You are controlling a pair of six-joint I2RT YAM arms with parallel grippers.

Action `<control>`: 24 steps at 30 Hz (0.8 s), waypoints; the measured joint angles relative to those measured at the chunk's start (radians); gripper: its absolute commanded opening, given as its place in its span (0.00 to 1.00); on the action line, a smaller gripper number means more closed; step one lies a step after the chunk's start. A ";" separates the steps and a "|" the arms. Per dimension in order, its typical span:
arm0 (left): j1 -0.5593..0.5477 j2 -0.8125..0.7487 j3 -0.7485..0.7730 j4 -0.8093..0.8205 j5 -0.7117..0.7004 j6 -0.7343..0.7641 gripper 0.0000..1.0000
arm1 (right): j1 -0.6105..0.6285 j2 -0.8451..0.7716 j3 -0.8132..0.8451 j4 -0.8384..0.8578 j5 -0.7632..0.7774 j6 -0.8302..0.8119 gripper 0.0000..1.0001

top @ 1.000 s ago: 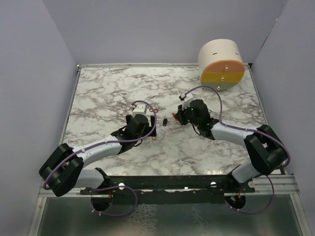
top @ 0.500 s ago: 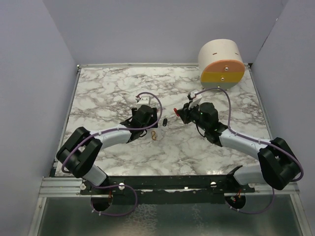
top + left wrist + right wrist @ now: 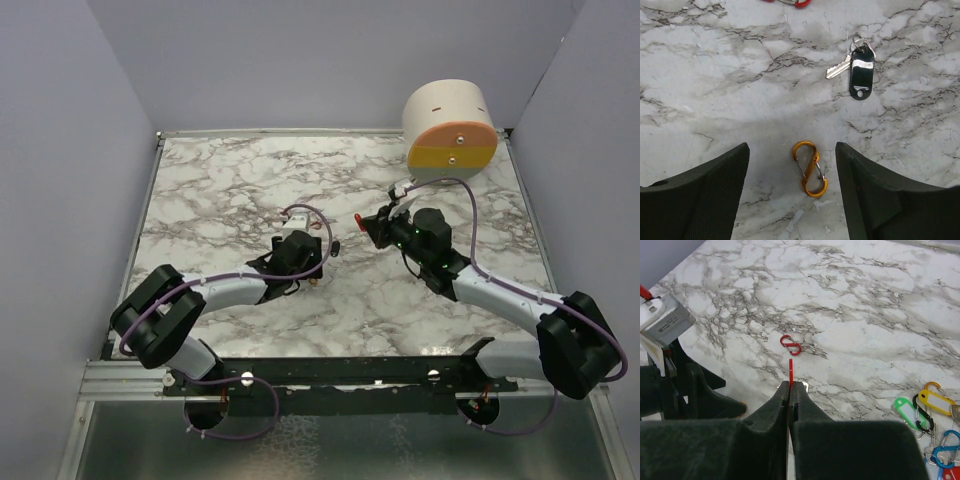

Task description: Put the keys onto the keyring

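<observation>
An orange double-oval keyring clip (image 3: 810, 168) lies flat on the marble. It sits between the fingers of my left gripper (image 3: 791, 146), which is open and touches nothing. A silver key with a black head (image 3: 860, 70) lies just beyond it. My right gripper (image 3: 790, 382) is shut on a thin red key (image 3: 790, 371), seen edge-on and held above the table. A red keyring clip (image 3: 790, 345) lies ahead of that gripper. From above, the left gripper (image 3: 303, 272) and the right gripper (image 3: 366, 226) face each other mid-table.
Green (image 3: 905, 407) and yellow (image 3: 935, 401) keys lie bunched with a black loop and a blue loop (image 3: 945, 455) at the right wrist view's lower right. A cream cylinder with an orange and yellow face (image 3: 450, 130) stands at the back right. Grey walls enclose the table.
My left gripper has swung over the orange clip and lowered, its jaws narrowing. My right arm has raised its gripper, still holding the red key.
</observation>
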 measured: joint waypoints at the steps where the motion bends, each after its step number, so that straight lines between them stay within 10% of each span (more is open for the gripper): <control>1: -0.010 -0.002 -0.002 -0.004 -0.005 -0.007 0.75 | 0.000 0.000 0.000 0.000 0.001 0.002 0.01; 24: -0.151 0.025 -0.003 -0.090 -0.167 -0.101 0.69 | 0.000 -0.061 -0.011 -0.021 0.027 0.004 0.01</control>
